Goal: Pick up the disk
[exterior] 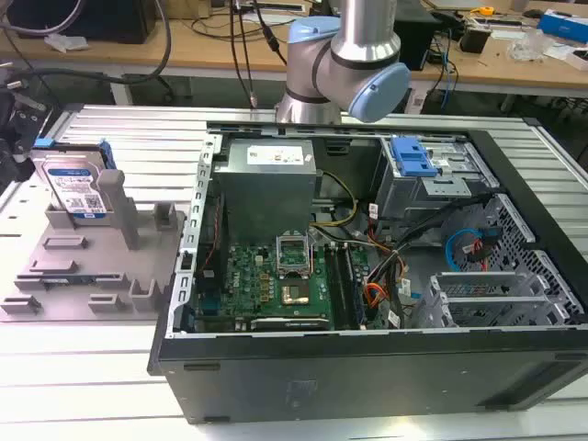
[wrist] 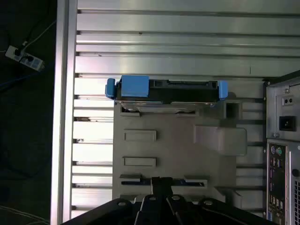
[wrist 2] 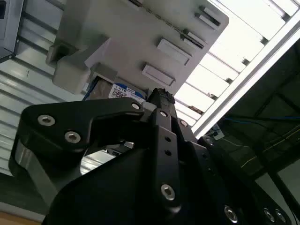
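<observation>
Disk (exterior: 78, 188) stands on edge in the grey tray (exterior: 55, 276) at the exterior view's left. Pincer (wrist: 160, 185) hangs above that tray; whether wide or narrow, I cannot tell.

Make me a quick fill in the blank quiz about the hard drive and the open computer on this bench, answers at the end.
1. The disk stands on edge in a plastic tray whose colour is ____.
2. The plastic rail fixed to the disk is ____.
3. In the exterior view, the tray lies toward that view's ____ side of the open computer case.

Missing words: grey; blue; left.
</observation>
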`<state>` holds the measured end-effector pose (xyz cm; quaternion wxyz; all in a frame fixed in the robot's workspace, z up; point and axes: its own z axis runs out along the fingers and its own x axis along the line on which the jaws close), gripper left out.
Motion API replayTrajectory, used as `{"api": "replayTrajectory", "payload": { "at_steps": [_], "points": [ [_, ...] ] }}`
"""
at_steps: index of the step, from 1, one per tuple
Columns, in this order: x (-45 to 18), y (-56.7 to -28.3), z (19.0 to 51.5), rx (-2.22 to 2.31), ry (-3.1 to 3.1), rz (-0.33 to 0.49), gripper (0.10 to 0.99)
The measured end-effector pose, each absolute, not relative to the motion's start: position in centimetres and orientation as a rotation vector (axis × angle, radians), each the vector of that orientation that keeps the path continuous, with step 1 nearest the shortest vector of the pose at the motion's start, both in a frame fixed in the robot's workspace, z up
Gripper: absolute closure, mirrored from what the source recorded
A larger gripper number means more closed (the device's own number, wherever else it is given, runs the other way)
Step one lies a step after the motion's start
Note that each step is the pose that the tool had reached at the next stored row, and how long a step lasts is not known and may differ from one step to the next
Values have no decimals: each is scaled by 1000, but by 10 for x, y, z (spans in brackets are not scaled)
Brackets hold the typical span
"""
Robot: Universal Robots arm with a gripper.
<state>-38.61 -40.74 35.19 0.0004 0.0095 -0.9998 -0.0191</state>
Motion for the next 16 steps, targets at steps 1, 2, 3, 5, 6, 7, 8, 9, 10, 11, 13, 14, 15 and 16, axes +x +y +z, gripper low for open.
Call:
{"api": "replayTrajectory", "payload": {
  "at_steps": [1,2,3,5,6,7,8,9,10,11,13,14,15,16],
  "points": [
    [-386,-407,352,30,-3140,-60,980],
    [-386,-407,352,30,-3140,-60,980],
    [-386,-407,352,30,-3140,-60,980],
    [-386,-407,352,30,-3140,-60,980],
    [-386,-407,352,30,-3140,-60,980],
    [-386,-407,352,30,-3140,-60,980],
    [-386,-407,352,30,-3140,-60,980],
    [-386,-407,352,30,-3140,-60,980],
    [-386,-407,352,30,-3140,-60,980],
    [-386,-407,352,35,-3140,-60,980],
    [-386,-407,352,83,-3139,-60,980],
    [-386,-407,352,112,-3137,-60,980],
    [-386,-407,352,169,-3134,-60,980],
    [-386,-407,352,212,-3131,-60,980]
  ]
}}
